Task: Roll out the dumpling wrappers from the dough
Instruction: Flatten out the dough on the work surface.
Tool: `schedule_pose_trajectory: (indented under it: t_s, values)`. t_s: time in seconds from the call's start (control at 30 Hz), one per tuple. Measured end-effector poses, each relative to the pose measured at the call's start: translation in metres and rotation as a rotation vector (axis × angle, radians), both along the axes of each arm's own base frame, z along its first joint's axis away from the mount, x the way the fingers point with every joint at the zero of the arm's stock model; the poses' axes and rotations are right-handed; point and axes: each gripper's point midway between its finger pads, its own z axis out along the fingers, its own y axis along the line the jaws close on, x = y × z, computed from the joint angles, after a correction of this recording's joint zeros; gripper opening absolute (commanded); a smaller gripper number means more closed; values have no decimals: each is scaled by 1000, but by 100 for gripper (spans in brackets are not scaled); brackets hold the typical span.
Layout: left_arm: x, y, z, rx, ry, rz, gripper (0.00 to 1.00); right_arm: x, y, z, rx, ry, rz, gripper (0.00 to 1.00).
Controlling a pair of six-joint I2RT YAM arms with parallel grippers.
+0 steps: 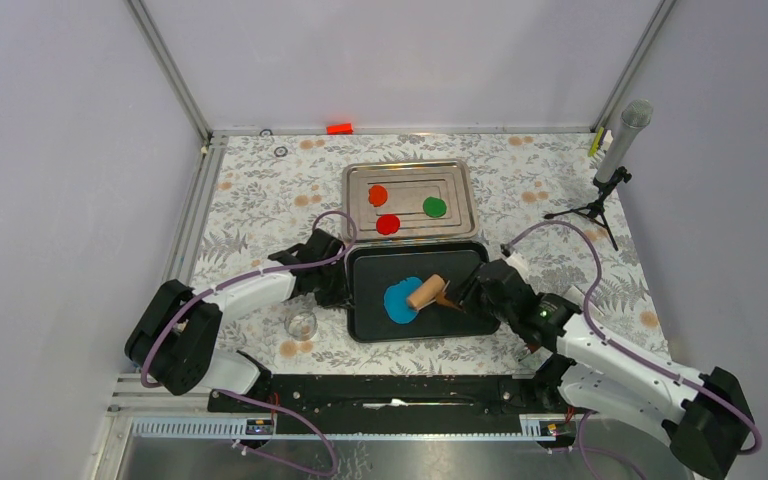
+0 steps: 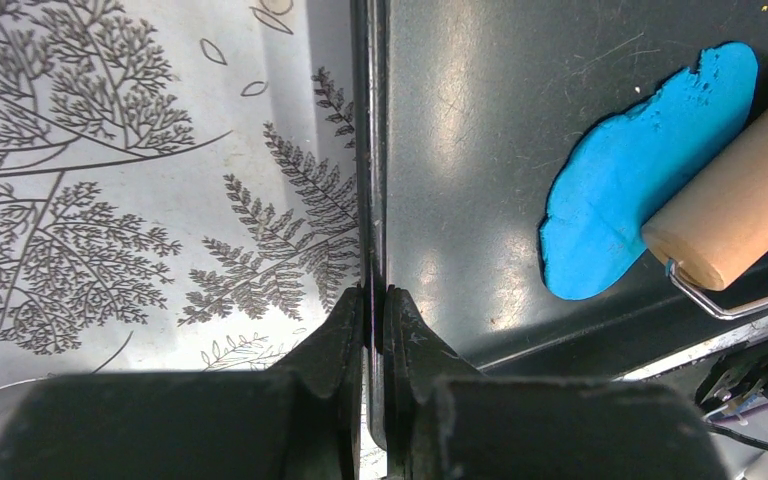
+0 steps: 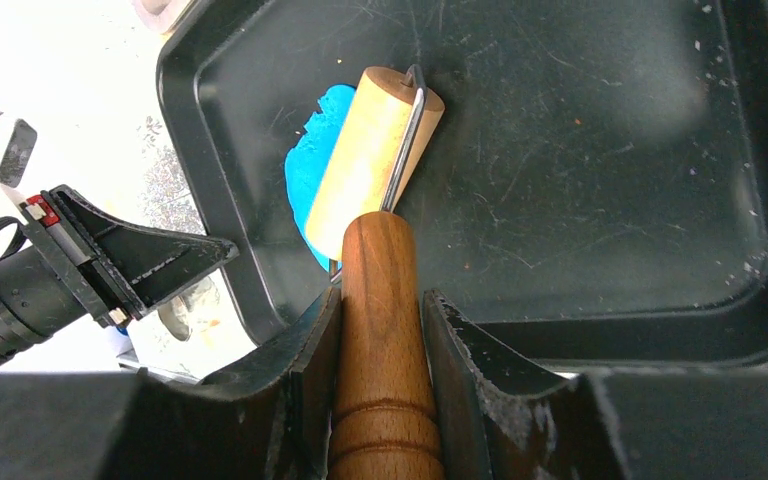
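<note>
**Roller (image 1: 425,292) lies on the blue dough (image 1: 396,304) in the black tray (image 1: 370,270), both hands clamped**

Two trays sit on the fern-patterned worktop (image 1: 260,200), one behind the other along its middle. The black tray is the one nearer the near edge. It holds the dough, a thin, irregular blue sheet in the tray's left half. It also holds the pale wooden roller, whose barrel lies across the right side of the sheet and covers part of it. The rest of the tray floor is bare and scratched.

The silver tray (image 1: 460,180) lies just beyond, toward the far edge. Three wrappers lie in it, apart from one another: an orange disc (image 1: 378,195) at the left, a red disc (image 1: 388,224) near the tray's near rim, and a green disc (image 1: 434,207) to the right.

The left hand (image 2: 374,300) is pinched together on the black tray's left rim, one finger outside the rim and one inside. The right hand (image 3: 380,300) is clamped on the roller's dark wooden handle (image 3: 380,400), which runs between its fingers.

A small clear round thing (image 1: 302,325) stands on the worktop beside the left arm, near the near edge. A microphone on a stand (image 1: 622,140) is at the far right corner.
</note>
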Motion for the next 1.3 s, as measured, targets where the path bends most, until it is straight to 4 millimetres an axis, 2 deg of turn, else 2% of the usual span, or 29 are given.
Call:
schedule_pose_trajectory:
  t_s: [0.27,0.4,0.5,0.7,0.97,1.13,1.3]
  values:
    - [-1,5,0,18,0,11,0,30,30,0,-2,-24,23,0]
    - [-1,5,0,18,2,13,0,35,35,-1,3,-41,32,0]
    - [-2,5,0,16,5,11,0,31,33,4,15,-50,41,0]
    - [-6,5,-1,8,13,9,0,7,18,2,-4,-26,101,0]
    - [-6,5,-1,9,14,10,0,-9,33,2,5,14,266,0]
    - [-6,5,-1,10,14,10,0,-11,37,10,-23,21,320,0]
    - [-5,4,2,0,7,8,0,-21,28,23,-72,59,340,0]
